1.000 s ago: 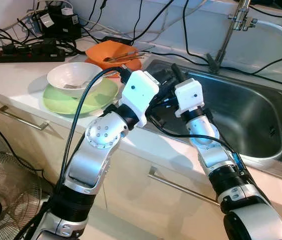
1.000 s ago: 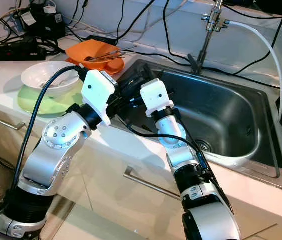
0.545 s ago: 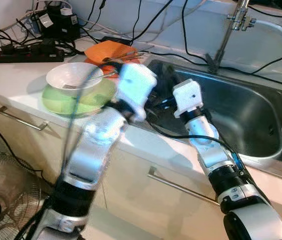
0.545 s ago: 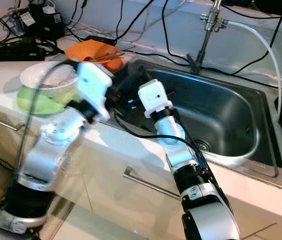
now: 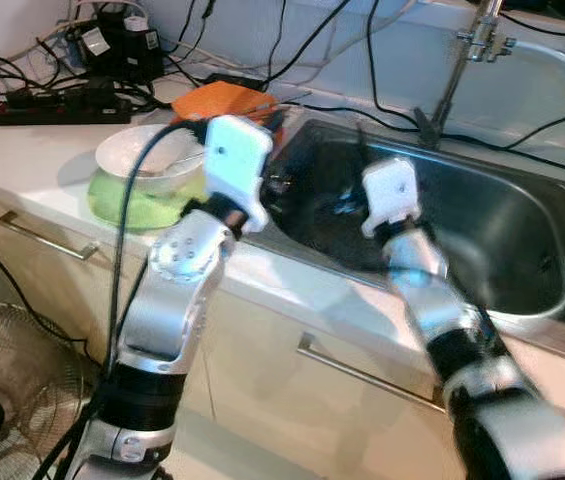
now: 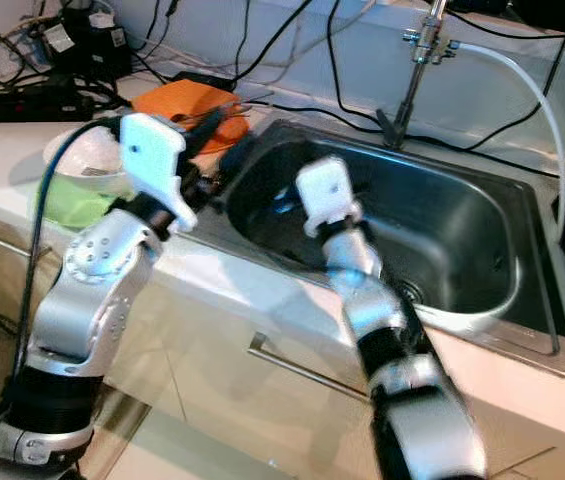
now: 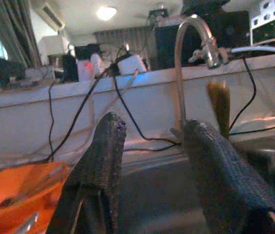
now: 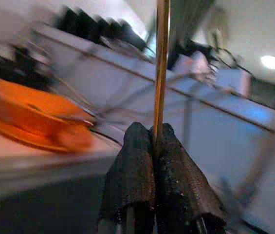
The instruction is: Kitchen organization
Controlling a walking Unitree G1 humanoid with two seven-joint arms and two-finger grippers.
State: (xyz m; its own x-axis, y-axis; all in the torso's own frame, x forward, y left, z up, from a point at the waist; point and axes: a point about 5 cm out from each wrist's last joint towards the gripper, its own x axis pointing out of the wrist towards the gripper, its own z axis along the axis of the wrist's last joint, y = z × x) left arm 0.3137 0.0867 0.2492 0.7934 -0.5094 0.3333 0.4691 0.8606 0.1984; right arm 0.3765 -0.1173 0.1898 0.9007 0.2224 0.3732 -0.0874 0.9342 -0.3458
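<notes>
The right hand [image 8: 154, 146] is clamped on a thin chopstick [image 8: 160, 63] that stands straight up from its fingertips — a grip that narrow could let the stick pivot or slip into the sink [image 5: 522, 230] at centre right. The left hand [image 7: 152, 161], fingers spread wide and holding nothing, hovers at the sink's upper-left rim beside the orange bowl [image 5: 227, 100]; a careless sweep could knock it. Cables crowd the tabletop [image 5: 32, 160] at upper left, the faucet [image 5: 452, 70] stands upper right — open room lies over the basin.

White counter [image 5: 42, 160], steel sink [image 5: 522, 230], tap [image 5: 462, 60], drawer handles [image 5: 42, 235], floor fan [image 5: 12, 390].
</notes>
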